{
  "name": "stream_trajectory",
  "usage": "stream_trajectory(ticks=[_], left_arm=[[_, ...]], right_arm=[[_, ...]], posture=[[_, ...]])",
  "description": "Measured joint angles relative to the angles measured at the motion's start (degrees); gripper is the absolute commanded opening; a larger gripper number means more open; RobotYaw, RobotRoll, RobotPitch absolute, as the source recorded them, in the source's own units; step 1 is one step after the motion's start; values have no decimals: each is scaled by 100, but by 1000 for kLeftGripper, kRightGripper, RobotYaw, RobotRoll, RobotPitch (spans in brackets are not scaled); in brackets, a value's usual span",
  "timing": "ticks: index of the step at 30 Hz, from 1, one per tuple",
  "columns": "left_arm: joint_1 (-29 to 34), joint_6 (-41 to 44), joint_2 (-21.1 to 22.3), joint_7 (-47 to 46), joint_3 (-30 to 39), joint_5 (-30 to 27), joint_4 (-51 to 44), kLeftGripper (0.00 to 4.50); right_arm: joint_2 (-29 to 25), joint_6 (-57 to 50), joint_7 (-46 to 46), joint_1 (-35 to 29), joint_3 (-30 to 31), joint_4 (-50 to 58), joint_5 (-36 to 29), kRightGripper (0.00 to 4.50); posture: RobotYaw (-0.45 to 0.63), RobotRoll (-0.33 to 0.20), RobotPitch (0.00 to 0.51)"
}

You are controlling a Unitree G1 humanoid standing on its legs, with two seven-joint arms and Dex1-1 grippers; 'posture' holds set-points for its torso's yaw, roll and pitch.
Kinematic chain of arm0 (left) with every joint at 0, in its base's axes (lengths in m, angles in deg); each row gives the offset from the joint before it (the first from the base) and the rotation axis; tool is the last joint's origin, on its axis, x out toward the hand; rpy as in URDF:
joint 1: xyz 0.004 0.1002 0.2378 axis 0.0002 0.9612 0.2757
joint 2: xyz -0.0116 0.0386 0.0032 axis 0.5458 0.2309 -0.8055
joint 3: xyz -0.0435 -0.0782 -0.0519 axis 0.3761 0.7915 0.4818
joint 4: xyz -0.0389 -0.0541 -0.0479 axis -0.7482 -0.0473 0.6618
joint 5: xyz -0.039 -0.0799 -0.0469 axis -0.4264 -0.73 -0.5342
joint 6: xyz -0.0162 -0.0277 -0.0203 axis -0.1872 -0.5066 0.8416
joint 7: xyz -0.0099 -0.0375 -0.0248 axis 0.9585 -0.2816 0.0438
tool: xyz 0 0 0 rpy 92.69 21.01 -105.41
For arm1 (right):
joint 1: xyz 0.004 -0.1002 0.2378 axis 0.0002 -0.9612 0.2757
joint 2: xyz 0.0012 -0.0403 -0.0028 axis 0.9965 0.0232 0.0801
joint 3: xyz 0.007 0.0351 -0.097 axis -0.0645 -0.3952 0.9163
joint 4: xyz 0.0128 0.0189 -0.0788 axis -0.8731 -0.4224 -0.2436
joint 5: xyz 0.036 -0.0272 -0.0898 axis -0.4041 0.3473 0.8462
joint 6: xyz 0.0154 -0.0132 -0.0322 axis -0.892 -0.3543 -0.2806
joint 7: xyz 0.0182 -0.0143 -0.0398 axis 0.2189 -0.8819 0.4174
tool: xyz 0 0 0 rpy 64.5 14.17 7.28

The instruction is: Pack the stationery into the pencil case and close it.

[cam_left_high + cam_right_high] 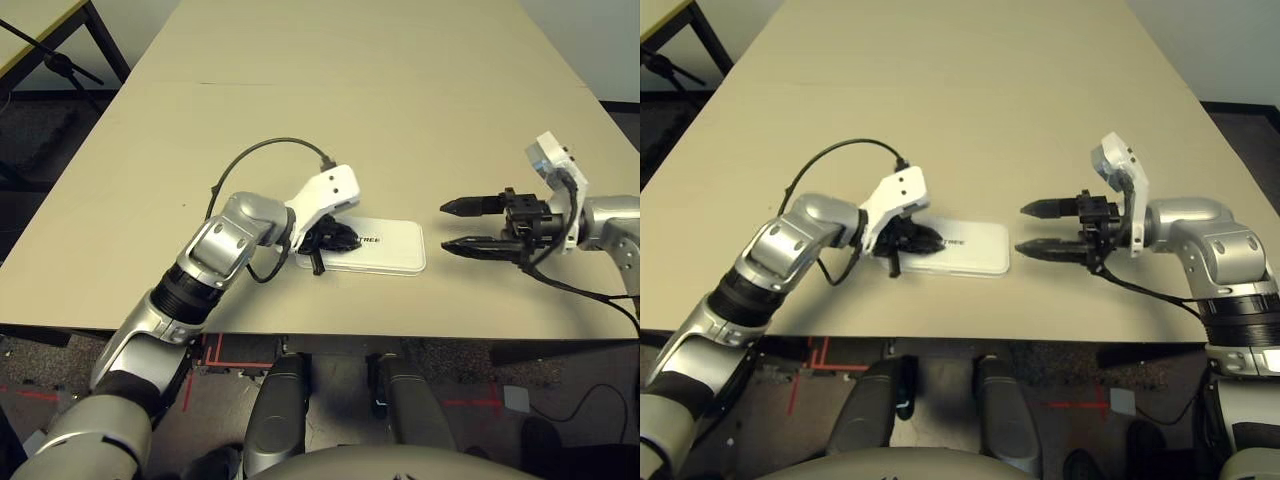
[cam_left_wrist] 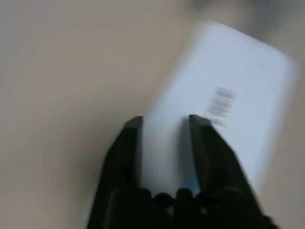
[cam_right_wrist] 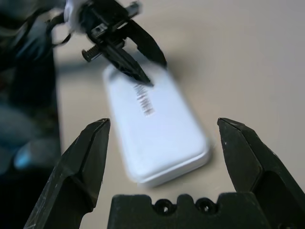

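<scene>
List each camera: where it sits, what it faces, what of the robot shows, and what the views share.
Left and right eye views: on the head, looking down at the table; silver forearms, left gripper, right gripper.
Left wrist view: on the left wrist, facing the closed pencil case; own black fingers parted.
Right wrist view: on the right wrist, facing the case; own fingers wide apart, plus the left gripper.
All share the case.

The left gripper (image 1: 335, 238) covers the left end of the closed pencil case (image 1: 385, 247) and the start of its black lettering. In the left wrist view the case and lettering are smeared past reading. The right arm (image 1: 612, 232) is cut off by the picture's right edge. The desk (image 1: 380, 110) runs past the far edge.
</scene>
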Motion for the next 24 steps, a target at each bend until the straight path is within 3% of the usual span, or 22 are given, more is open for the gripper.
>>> stream_trajectory(ticks=[4,8,13,24], left_arm=[[65,-363,-239,-1170,1198,3,263,4481],[225,-1110,-542,-2212,2002,21,300,4481],[591,-1766,-609,-3271,2579,173,314,4481],[1054,-3179,-738,-4127,2840,369,444,4481]], right_arm=[[488,181,-724,30,-187,-68,70,4500],[1014,588,-1599,220,-413,-397,236,4500],[1410,1629,-2965,524,-898,-1068,698,4500],[1801,3482,-5431,375,-1829,-1942,1339,4500]], posture=[[203,0,192],[208,0,197],[206,0,198],[192,0,187]])
